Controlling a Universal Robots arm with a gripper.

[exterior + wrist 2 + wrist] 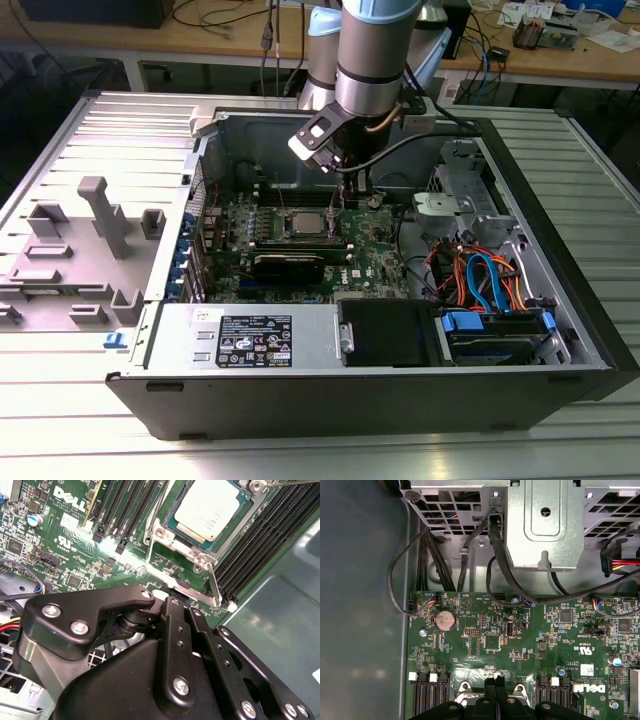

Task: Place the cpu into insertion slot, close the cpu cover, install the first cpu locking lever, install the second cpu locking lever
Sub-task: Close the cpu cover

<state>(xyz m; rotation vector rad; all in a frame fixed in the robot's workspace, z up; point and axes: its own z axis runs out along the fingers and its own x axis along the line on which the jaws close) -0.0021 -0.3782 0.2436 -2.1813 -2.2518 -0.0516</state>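
Note:
The cpu (207, 507), a silvery square chip, lies flat in the insertion slot (161, 511) on the green board. The cpu cover (175, 545) stands open beside it as a metal frame. From the exterior view the cpu (305, 222) sits mid-board, with my gripper (333, 228) reaching down just to its right. My gripper (172, 600) has its black fingers (490, 682) pressed together at the socket's edge. Its tip is at the free edge of the raised cpu cover. A silver lever bar (215, 586) stands tilted up beside it. No lever is pinched between the fingers.
Black memory slots (260, 535) flank the socket. A metal drive cage (542, 525) with black cables (420, 555) stands past the board's edge. Orange and blue cables (485, 280) and a power supply (245, 335) fill the case's near side. Grey plastic fixtures (95, 220) sit at the exterior view's left.

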